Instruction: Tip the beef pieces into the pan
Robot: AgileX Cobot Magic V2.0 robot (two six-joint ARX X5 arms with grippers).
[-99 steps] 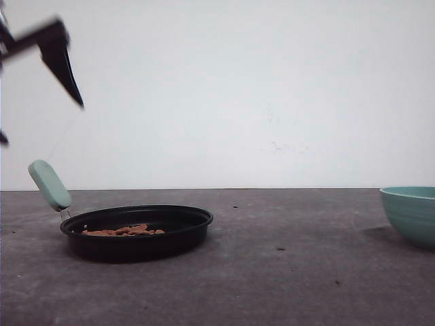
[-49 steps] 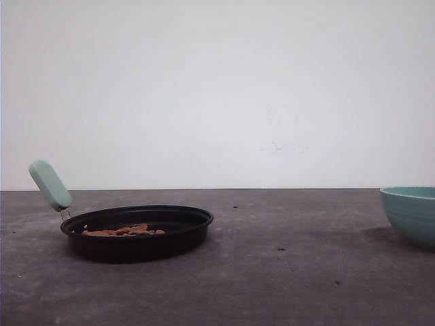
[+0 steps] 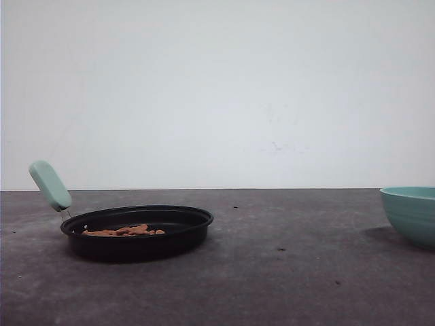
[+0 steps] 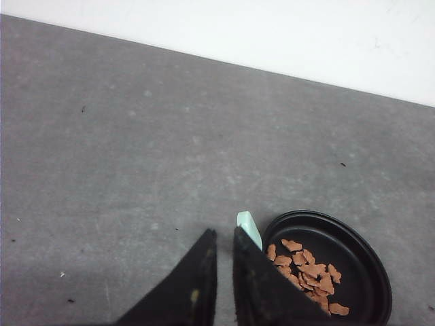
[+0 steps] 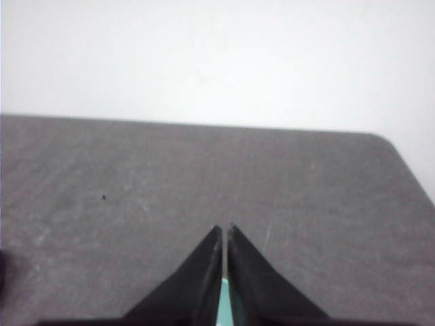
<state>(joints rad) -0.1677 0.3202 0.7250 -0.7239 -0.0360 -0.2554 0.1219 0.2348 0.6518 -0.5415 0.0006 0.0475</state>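
in the front view, you are seeing the pan (image 3: 136, 231) sitting flat on the grey table (image 3: 272, 272), toward the left side, with its mint-green handle (image 3: 49, 185) pointing up and away to the left; it is probably lying there so that it is near the left arm's side. the beef pieces (image 3: 124, 231) are lying inside it as a low orange-brown heap on the bottom, so you can judge that the pouring is already finished. the teal bowl (image 3: 410, 213) is standing well apart at the right edge, and what is in it i cannot tell from this low angle. in the left wrist view, you are looking down on the pan (image 4: 367, 272) from high above; the pieces (image 4: 306, 266) are spreading over the part of the floor nearest the handle (image 4: 249, 229), none is lying on the table, and the rest of the black floor is bare. the left gripper (image 4: 222, 238) is hanging over the table beside the handle, its two fingers almost together with a thin gap and nothing between them. in the right wrist view, the right gripper (image 5: 223, 231) is also having its fingers pressed nearly together and empty, and a small strip of teal (image 5: 223, 305) is showing between their bases, probably the bowl underneath.
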